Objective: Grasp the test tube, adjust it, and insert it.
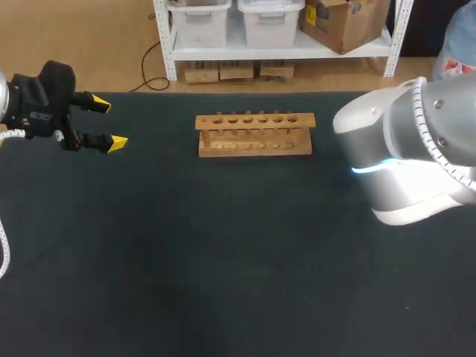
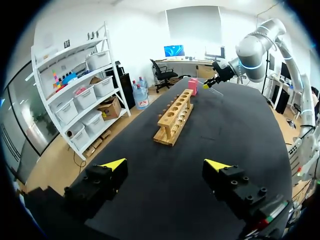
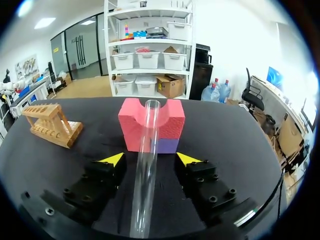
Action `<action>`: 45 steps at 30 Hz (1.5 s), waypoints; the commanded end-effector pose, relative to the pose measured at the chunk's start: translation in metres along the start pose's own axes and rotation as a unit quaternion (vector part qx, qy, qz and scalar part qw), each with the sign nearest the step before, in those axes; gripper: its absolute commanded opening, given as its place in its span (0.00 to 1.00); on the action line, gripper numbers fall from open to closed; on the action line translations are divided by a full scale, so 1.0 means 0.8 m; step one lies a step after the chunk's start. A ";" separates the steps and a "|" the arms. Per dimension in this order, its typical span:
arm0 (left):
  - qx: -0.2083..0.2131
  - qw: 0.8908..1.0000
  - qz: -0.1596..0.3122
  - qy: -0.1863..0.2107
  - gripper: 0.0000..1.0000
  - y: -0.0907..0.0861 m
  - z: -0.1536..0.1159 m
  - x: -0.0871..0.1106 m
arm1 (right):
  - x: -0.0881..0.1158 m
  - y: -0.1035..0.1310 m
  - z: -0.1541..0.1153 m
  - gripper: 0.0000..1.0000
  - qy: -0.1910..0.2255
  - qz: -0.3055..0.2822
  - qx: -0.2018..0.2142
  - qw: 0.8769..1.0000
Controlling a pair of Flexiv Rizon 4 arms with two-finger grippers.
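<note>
Near far edge (image 1: 223, 97): rack (image 1: 254, 134); tube (image 3: 145, 165) btwn R fingers (image 3: 112, 159).

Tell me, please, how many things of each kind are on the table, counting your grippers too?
Wooden rack: 1
Test tube: 1
Foam block: 1
Grippers: 2, the left gripper and the right gripper
Total: 5

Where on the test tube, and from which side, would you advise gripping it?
Probably the test tube at its bare span short of the pink block, closing from both sides: its far end lies in the block's groove, and the open right gripper straddles it.
</note>
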State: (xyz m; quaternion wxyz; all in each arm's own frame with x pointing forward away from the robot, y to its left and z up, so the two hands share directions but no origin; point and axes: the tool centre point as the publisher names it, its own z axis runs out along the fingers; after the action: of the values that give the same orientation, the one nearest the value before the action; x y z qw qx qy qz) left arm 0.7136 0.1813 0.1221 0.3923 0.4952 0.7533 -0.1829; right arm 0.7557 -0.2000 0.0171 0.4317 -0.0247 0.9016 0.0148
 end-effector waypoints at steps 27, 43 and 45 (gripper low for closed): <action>-0.002 1.000 0.002 -0.004 1.00 -0.001 0.000 0.003 | -0.003 0.002 0.013 0.15 0.015 -0.005 0.006 1.000; -0.002 1.000 0.002 -0.004 1.00 -0.001 0.000 0.003 | -0.005 -0.001 -0.008 0.00 0.012 0.007 0.019 1.000; -0.002 1.000 0.002 -0.004 1.00 -0.001 0.000 0.003 | -0.005 -0.002 -0.009 0.00 0.011 0.009 0.020 1.000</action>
State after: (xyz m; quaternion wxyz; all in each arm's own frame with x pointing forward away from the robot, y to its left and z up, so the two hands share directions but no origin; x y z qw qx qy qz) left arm 0.7136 0.1813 0.1221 0.3922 0.4952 0.7533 -0.1829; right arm 0.7532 -0.2024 0.0211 0.4243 -0.0089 0.9055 0.0016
